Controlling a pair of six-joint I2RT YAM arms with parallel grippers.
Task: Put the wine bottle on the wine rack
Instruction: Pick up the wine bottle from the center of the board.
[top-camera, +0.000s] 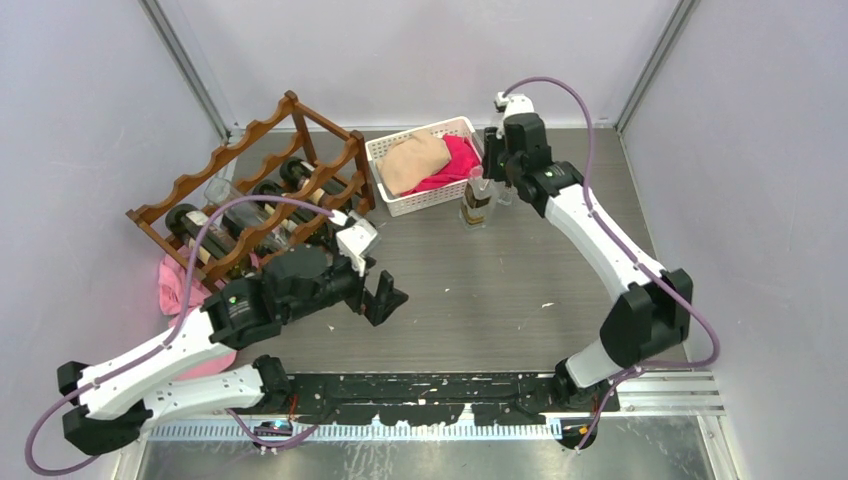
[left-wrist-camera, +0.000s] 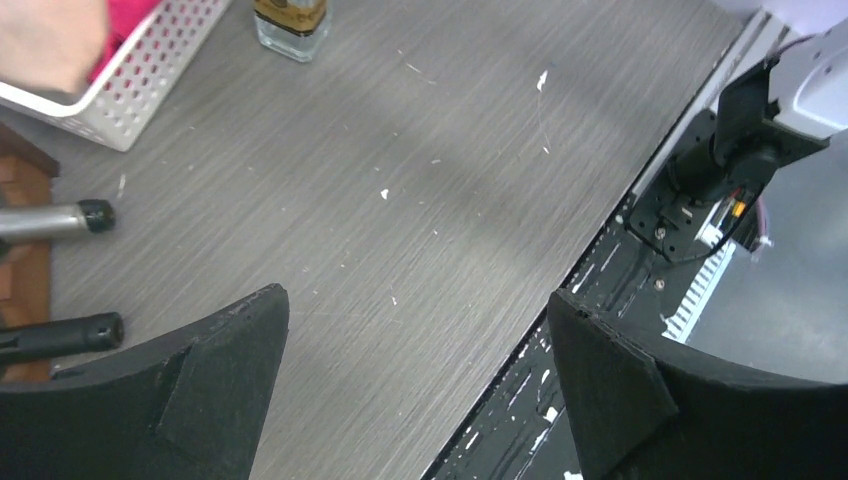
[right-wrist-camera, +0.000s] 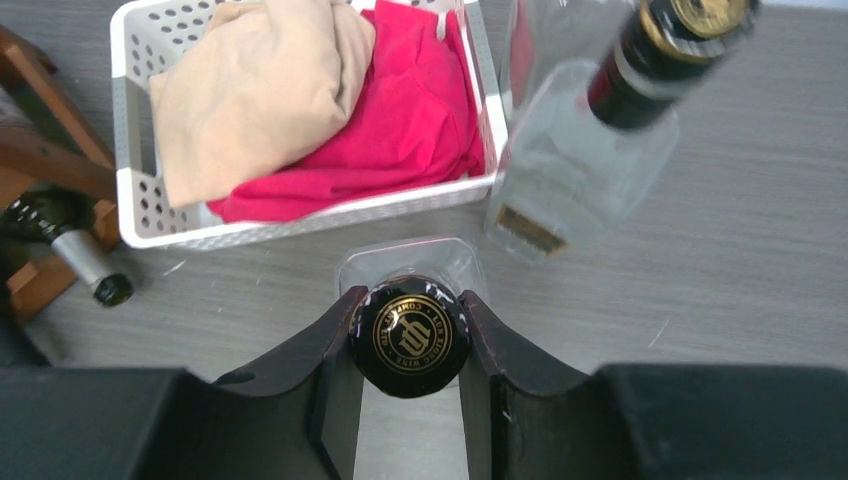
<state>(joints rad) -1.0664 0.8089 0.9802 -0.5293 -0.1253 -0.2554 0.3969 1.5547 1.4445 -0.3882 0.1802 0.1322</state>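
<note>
A black cap (right-wrist-camera: 410, 335) with a gold monogram, its ring lettering unreadable, is clamped by the right gripper (right-wrist-camera: 410, 302). The clear wine bottle (top-camera: 477, 208), its gold label shown overhead, is stood beside the white basket (top-camera: 425, 203). The left gripper (left-wrist-camera: 418, 312) is spread wide, empty. The wine rack (top-camera: 356, 165) is seen far left.

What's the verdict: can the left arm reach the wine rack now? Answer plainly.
Likely yes: the left gripper, open and empty, hangs right beside the wine rack with nothing between, though it faces away.
</note>
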